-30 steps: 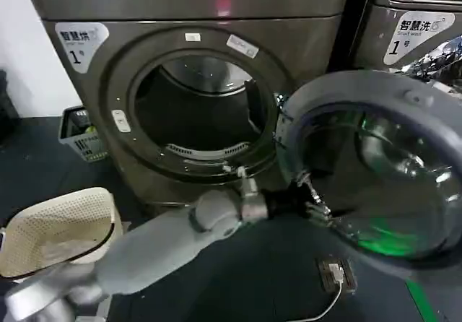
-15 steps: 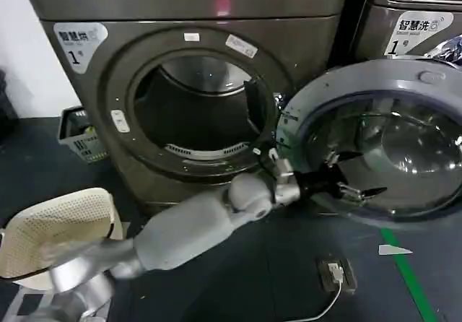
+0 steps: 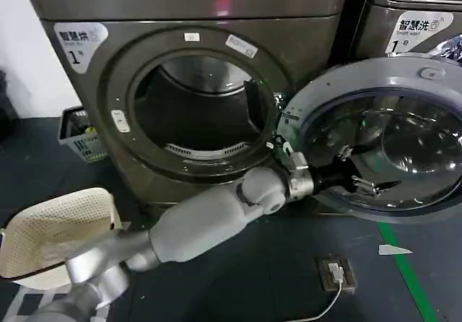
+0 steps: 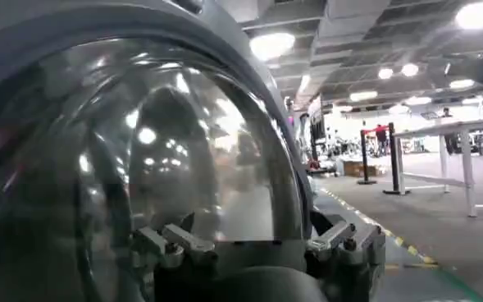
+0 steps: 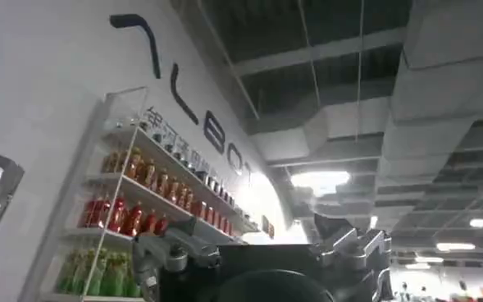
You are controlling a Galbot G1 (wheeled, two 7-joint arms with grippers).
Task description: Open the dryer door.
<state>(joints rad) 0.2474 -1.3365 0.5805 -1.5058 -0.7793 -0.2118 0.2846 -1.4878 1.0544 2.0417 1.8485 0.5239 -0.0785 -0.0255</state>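
One arm matters here, the left: it reaches across the front of the bronze-grey dryer (image 3: 195, 19), and the left pincer (image 3: 364, 183) sits low against the grey plastic inner face of the large round chrome-ringed porthole door with dark tinted glass (image 3: 386, 138). Fingers are spread open, nothing gripped. In the left wrist view the fingertips (image 4: 171, 244) flank the glass bulge (image 4: 143, 148), just beside or touching it; can't tell which.

Door is already swung well out to the right of the round drum opening (image 3: 198, 109), hinge at its left edge next to the opening, inner face toward the head camera. Door lies straight ahead of the pincer, so my read is any further opening means pushing rightward, away from the hinge.

Right pincer (image 5: 262, 250) is idle, raised, open, aimed at a far wall and a shelf of bottles (image 5: 134, 217).
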